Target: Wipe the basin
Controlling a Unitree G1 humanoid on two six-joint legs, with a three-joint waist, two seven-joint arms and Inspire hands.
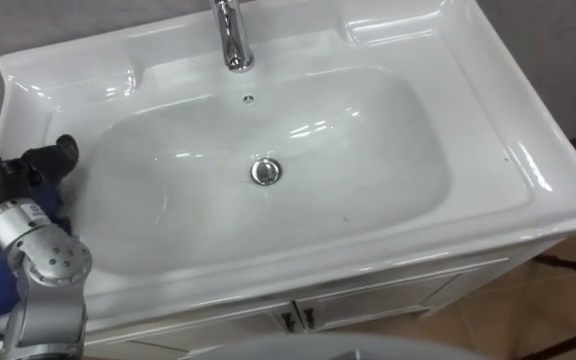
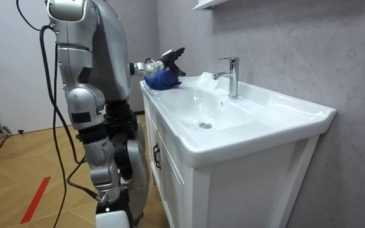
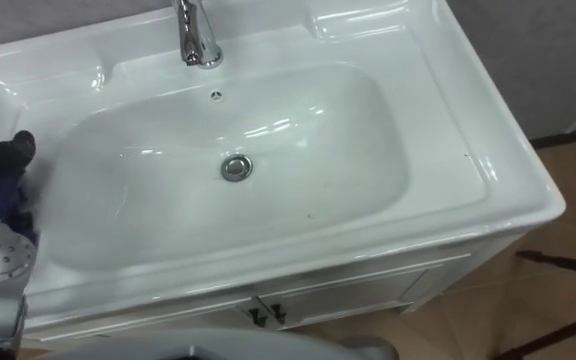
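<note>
Grey textured wall (image 2: pixel 296 44) backs the washstand, and a wooden floor (image 2: pixel 18 171) runs beneath it. Standing upright at the front of the white cabinet (image 2: pixel 233 190), the robot faces the wall, toward the far end of the stand as the room view shows it. On the cabinet sits the white basin (image 1: pixel 538 150), a broad rectangular top with a raised rim and a wide oval bowl sunk in its middle; the bowl is glossy and catches the light. A chrome faucet (image 1: pixel 230 35) rises from the middle of the basin's back edge, its spout reaching out over the bowl. The blue cloth (image 2: pixel 162 79) lies bunched on the basin's left edge, near the front left corner, outside the bowl. The left hand (image 1: pixel 48 162) is at that same edge, right on top of the cloth; it is open and does not clutch the cloth. A round metal drain (image 1: pixel 265 171) sits at the bottom of the bowl, about its centre. Between the drain and the faucet, on the bowl's back slope, is the small overflow hole (image 1: pixel 249 98). Two dark door handles (image 1: pixel 296 319) show side by side below the basin's front edge
</note>
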